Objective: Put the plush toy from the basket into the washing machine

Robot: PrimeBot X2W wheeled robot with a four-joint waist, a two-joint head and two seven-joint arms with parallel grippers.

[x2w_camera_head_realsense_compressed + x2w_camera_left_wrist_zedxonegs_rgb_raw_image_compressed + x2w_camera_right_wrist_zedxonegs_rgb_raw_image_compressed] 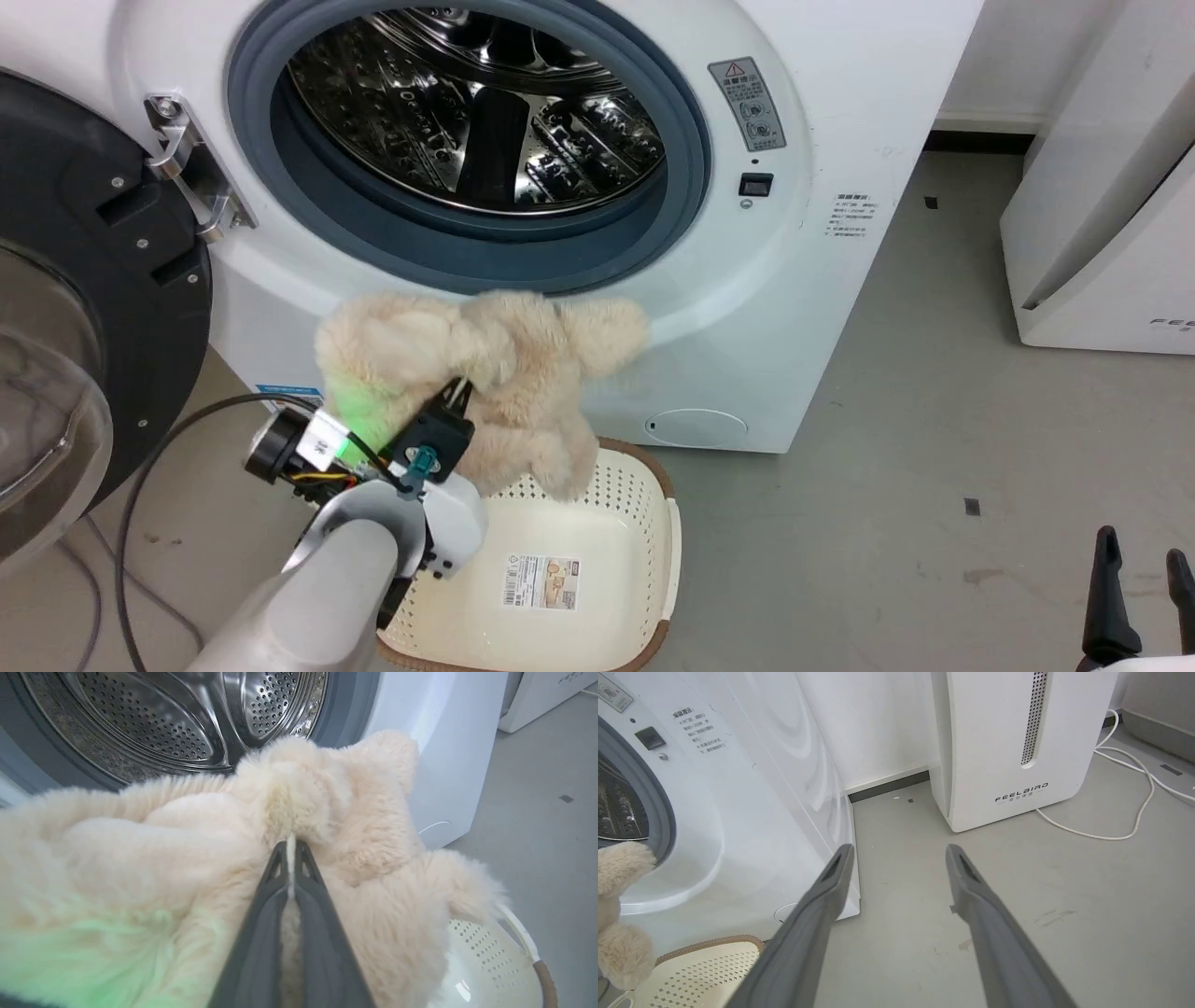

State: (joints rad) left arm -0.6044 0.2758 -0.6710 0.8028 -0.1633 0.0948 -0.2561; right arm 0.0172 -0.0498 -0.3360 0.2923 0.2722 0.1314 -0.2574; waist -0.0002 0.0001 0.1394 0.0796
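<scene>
**Head view.** The plush toy [504, 359] hangs in the air, clear of the basket [674, 551] and in front of the washing machine [840, 308], just below the lower lip of the grey gasket [485, 257]. The left gripper [459, 385] holds it, with the jaws closed on a fold of fur near its middle. The door [103, 308] stands wide open at the left and the drum [476, 112] holds no laundry. By this evidence the removal from the basket is done, while raising the toy to the porthole, inserting it and releasing it are left. The toy's long axis runs roughly across the machine's front, with one rounded limb pointing right and another drooping toward the basket. The right gripper [1144, 579] sits low at the right, jaws apart and holding nothing.

**Left wrist view.** The dark fingers [266, 914] meet at their tips on a thin ridge of pile. The toy spreads broadside below the drum opening. Which end is the head cannot be told, probably because the fur hides its features.

**Right wrist view.** The right jaws are wide and point at bare floor beside the FEELBIRD appliance [1008, 742]. One limb of the toy shows at the left edge, above the basket rim.
</scene>
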